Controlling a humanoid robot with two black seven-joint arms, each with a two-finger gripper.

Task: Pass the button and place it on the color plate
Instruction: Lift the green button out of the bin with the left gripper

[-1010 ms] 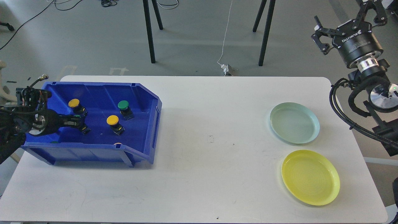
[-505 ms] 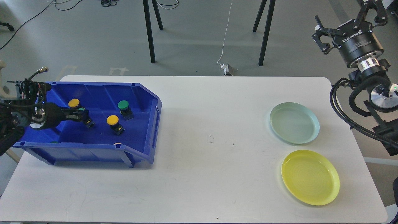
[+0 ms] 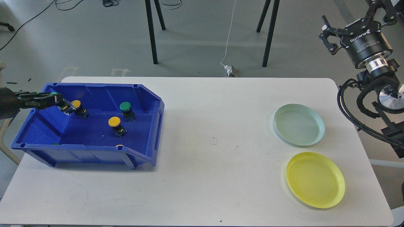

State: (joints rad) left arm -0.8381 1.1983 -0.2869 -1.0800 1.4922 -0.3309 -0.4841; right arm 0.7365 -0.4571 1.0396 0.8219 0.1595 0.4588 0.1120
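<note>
Green button [image 3: 62, 103] in left jaws

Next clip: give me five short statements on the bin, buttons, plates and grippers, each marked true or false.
1. Both plates are bare. True: nothing lies in the pale green plate or the yellow plate.
2. The blue bin sits between the plates. False: it is at the table's left end.
3. The left gripper holds a green-capped button. True.
4. The right gripper rests on the table. False: it hangs raised at the far right.
5. The bin holds only green buttons. False: two yellow-capped ones are inside.
</note>
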